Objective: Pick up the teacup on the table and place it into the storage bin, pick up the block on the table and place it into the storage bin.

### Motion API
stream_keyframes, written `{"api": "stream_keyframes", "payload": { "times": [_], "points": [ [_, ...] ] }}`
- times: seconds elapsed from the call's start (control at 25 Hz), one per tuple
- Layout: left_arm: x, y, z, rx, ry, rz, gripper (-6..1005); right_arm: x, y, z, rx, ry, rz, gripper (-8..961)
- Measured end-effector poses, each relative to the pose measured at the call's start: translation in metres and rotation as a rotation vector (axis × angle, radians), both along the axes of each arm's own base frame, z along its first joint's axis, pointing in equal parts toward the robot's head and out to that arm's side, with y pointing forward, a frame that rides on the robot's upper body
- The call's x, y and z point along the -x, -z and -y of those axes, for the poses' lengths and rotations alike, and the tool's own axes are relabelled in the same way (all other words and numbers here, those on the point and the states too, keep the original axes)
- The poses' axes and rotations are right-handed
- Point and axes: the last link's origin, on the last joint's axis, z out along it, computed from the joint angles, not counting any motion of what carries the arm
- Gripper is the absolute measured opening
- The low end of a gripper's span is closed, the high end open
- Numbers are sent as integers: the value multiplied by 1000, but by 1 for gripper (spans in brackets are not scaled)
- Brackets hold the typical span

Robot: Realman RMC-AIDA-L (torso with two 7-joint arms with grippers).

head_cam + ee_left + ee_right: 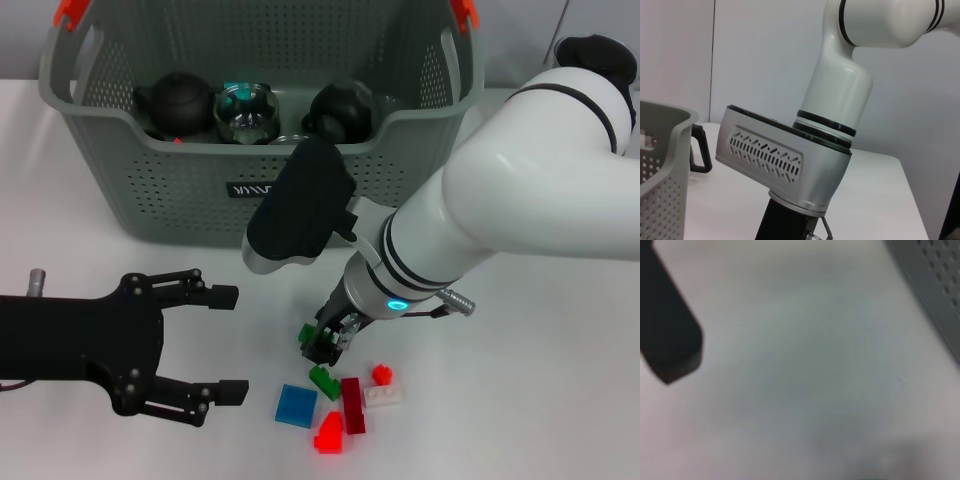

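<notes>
On the white table (560,400), before the perforated plastic storage bin (180,190), lie six loose blocks: one blue square (296,405), one green (324,381), one dark red bar (353,404), one white (385,395), two bright red. Right gripper (322,342) holds its fingers part open around a seventh, green block (306,333) just beyond them. Left gripper (220,345) hangs spread nearby. Inside the bin sit two dark round teapots and one glass cup (243,108).

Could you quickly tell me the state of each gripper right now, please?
Left gripper: open, holding nothing, hovering over the white table.
Right gripper: down at the small green block among the scattered blocks; grip cannot be told.
</notes>
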Motion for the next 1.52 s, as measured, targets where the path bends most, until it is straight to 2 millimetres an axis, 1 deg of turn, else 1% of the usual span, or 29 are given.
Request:
{"api": "stream_keyframes", "payload": {
  "times": [0.44,0.56,0.76,1.52],
  "points": [
    [0,0,-2,-6,-4,-1,942,0,0,-1,6,-10,8,408],
    [0,0,-2,-6,-4,0,942,-1,0,-1,7,-9,8,367],
    [0,1,-2,-6,-5,0,942,-3,0,-2,5,-4,15,246],
    [0,1,-2,-7,-6,0,941,-4,0,0,32,8,19,210]
  ]
}}
